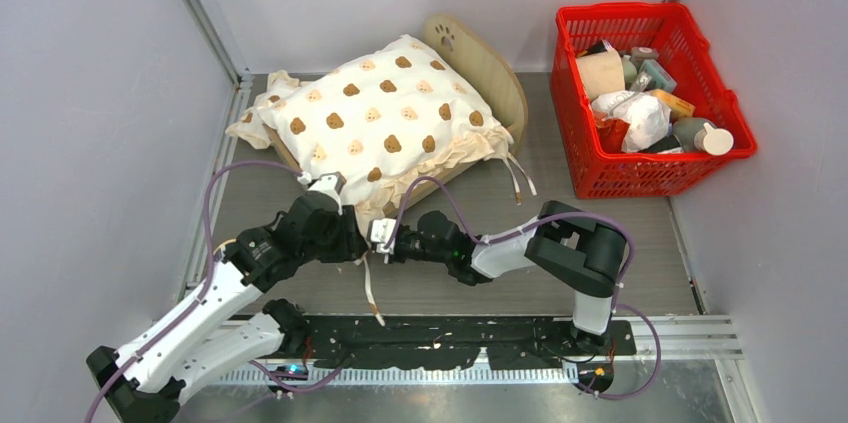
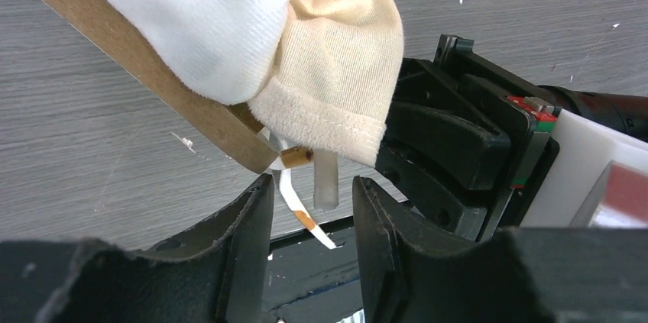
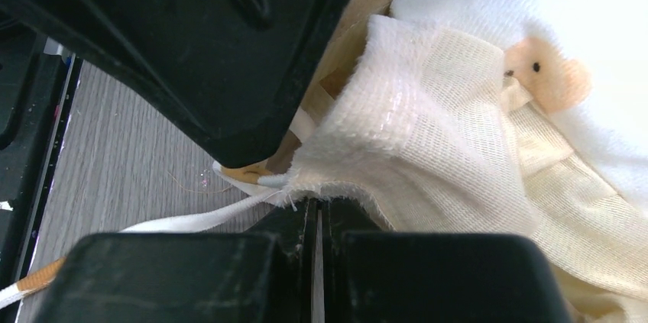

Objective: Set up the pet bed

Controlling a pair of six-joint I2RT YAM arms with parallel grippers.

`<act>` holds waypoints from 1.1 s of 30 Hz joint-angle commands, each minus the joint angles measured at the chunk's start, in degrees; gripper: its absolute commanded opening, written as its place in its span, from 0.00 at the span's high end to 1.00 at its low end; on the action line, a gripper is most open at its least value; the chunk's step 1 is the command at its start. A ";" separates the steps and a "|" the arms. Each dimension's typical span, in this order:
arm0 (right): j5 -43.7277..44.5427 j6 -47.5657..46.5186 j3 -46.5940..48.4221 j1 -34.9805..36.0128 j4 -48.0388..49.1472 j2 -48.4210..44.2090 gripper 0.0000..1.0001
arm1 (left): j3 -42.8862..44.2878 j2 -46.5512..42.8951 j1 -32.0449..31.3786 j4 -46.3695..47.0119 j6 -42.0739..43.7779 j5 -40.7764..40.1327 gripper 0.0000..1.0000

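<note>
a: wood, light in colour. is that the bed [image 1: 487,68]?
b: yes, a frame with a paw cut in its arched headboard. it sits on the far left part of the table [image 1: 560,268], skewed, with the headboard toward the far edge.
a: what lies on it?
b: a cream cushion [image 1: 375,113] with bear prints covers the base. its ruffle spills over the near rails.
a: and the left gripper [image 2: 313,185]?
b: it is at the bed's near corner, fingers [image 2: 248,231] spread. a white ribbon [image 2: 290,195] with a brown mark hangs from that corner down between them.
a: the right gripper [image 3: 313,208]?
b: just beside the left one, facing it at the same corner. its fingers are pressed together, tips against the ruffle's hem. i cannot tell whether any cloth is caught in them.
a: anything else?
b: a red basket [image 1: 640,18] full of odds stands at the far right corner, apart from the bed. more ribbons trail on the table off the bed's right side.
</note>
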 commanded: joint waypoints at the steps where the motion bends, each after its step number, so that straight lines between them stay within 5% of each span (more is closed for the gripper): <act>1: 0.73 -1.54 0.39 0.40 1.67 -2.92 0.95 | 1.70 0.95 0.25 1.57 -0.12 0.83 0.56; 7: 0.86 -1.84 0.27 0.48 1.69 -3.33 0.95 | 2.30 2.39 0.35 1.14 0.68 0.81 0.65; 12: 0.93 -1.78 0.09 0.60 1.50 -3.47 0.95 | 2.05 3.47 0.36 1.93 1.49 0.90 1.00; 15: 2.65 -1.13 -0.33 0.72 1.94 -3.55 0.91 | 2.46 3.80 0.36 0.17 1.24 0.70 1.00; 18: 4.37 1.97 -1.49 0.76 1.97 -4.54 0.67 | 2.15 2.46 0.32 -1.59 -0.06 -0.86 1.00; 22: 4.41 10.92 -4.47 0.86 -0.82 -8.47 0.49 | 0.81 -0.48 0.36 -2.82 -2.25 -3.16 1.00; 33: 13.10 39.47 -8.82 6.83 7.09 -3.00 0.39 | -3.06 -3.95 0.36 -1.72 -4.53 -1.96 1.00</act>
